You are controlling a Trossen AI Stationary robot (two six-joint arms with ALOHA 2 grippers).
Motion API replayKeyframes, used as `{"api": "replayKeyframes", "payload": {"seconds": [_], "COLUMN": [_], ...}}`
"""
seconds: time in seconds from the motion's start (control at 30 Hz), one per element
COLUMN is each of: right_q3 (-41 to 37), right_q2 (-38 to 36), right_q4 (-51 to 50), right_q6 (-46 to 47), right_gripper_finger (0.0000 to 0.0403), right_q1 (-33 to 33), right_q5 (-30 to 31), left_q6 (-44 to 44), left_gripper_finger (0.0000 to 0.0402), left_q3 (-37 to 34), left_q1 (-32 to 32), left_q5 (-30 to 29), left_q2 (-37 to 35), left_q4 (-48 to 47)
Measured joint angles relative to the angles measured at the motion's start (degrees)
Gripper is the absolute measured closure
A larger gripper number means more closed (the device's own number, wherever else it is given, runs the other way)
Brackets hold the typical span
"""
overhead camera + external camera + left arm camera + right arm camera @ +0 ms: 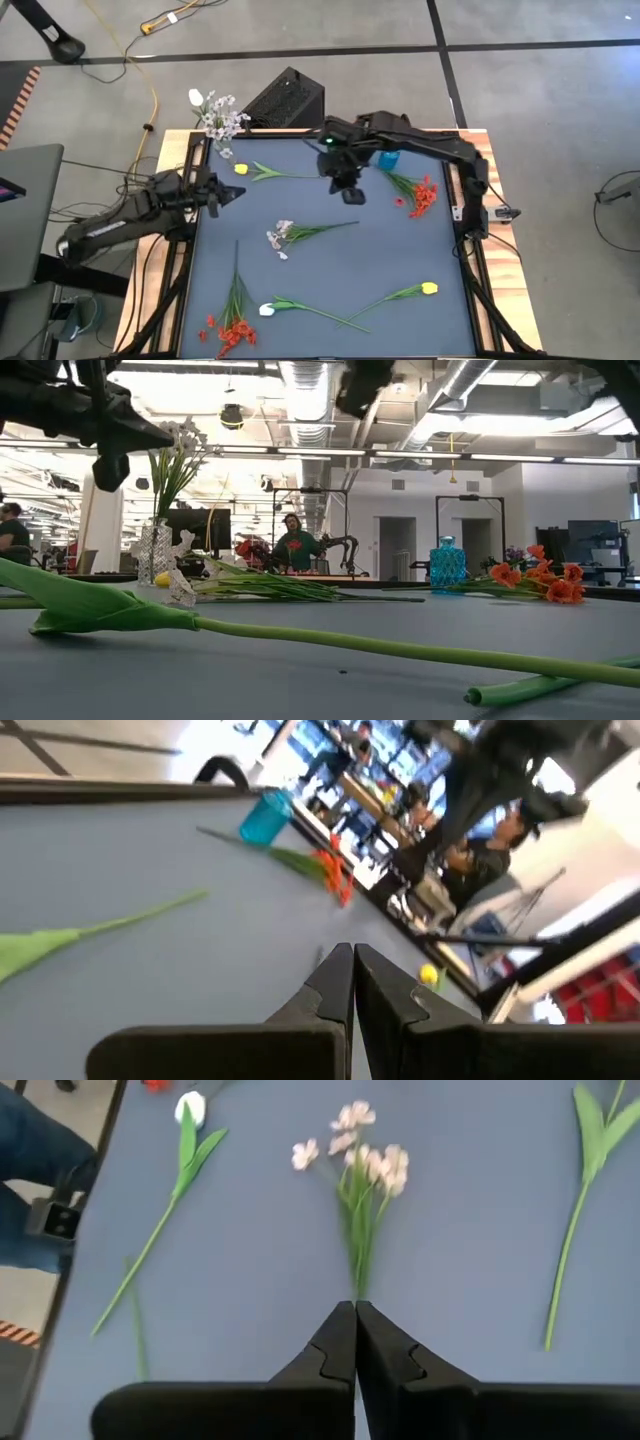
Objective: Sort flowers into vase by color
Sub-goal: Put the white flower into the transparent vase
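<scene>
Flowers lie loose on the dark mat (330, 260). In the middle is a pale spray (280, 238) (360, 1160). A yellow tulip (241, 169) lies far left, another (429, 288) near right, and a white tulip (267, 309) near the front. One red-orange bunch (232, 330) lies near left. The other (420, 195) lies with its stem ends by the blue vase (388, 158). White flowers (218, 118) stand in the clear vase (155, 550). My right gripper (350, 190) (355, 1308) hangs shut and empty above the mat, over the spray's stem end. My left gripper (232, 196) (353, 952) is shut and empty at the mat's left edge.
A black box (285, 98) stands behind the table's far edge. Wooden rims (480, 150) frame the mat. A long green stem (350, 645) lies across the front of the low view. People (295, 545) sit in the room beyond.
</scene>
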Motion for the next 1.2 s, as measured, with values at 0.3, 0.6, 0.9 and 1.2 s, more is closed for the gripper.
{"api": "replayKeyframes", "payload": {"seconds": [0.3,0.6,0.9,1.2], "right_q3": [-12.69,-20.47,-23.02,-23.02], "right_q2": [-9.95,-11.51,-3.8,6.22], "right_q4": [1.06,13.67,25.17,30.45], "right_q6": [10.88,30.74,55.21,67.61], "right_gripper_finger": [0.0375,0.0358,0.0349,0.0324], "right_q1": [4.41,16.27,26.61,33.89], "right_q5": [-0.01,0.0,-0.11,0.93], "left_q6": [-0.16,3.55,10.72,11.24], "left_gripper_finger": [0.0401,0.0401,0.0402,0.0402], "left_q3": [0.0,1.56,1.6,1.62], "left_q1": [-21.44,-35.94,-41.98,-43.15], "left_q5": [-9.27,-14.29,-14.5,-9.96], "left_q2": [9.82,19.69,26.77,28.92], "left_q4": [1.08,1.95,2.02,0.9]}}
